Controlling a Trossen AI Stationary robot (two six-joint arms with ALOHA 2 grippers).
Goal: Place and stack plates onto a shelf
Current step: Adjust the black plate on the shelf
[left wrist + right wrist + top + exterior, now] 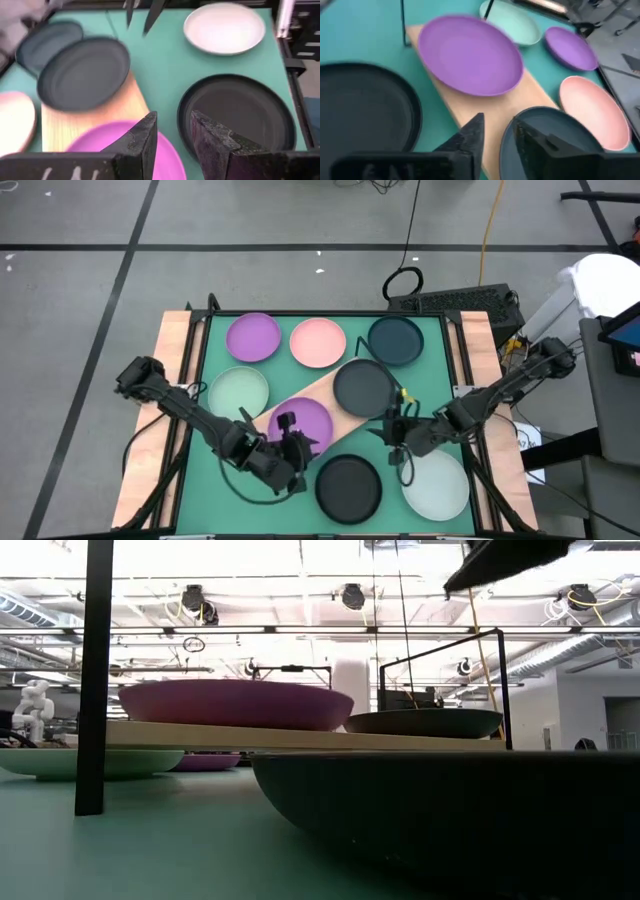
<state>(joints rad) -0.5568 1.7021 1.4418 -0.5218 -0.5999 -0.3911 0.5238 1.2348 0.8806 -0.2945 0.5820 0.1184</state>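
Shelf (322,395) carried two plates: a purple plate (300,423) and a dark teal plate (364,387).
Left gripper (291,442) hovered over the purple plate's edge, fingers slightly parted, empty. Right gripper (399,427), also slightly parted and empty, sat just beside the dark teal plate. Black plate (450,810) filled the lower right of the low view, its lower edge cut off.

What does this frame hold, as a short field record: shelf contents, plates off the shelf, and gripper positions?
shelf: holds two plates, unstacked
on shelf: purple plate, dark plate
off shelf: purple, pink, dark teal, mint, black, pale
left gripper: over shelf's purple plate, empty
right gripper: beside shelf's dark plate, empty
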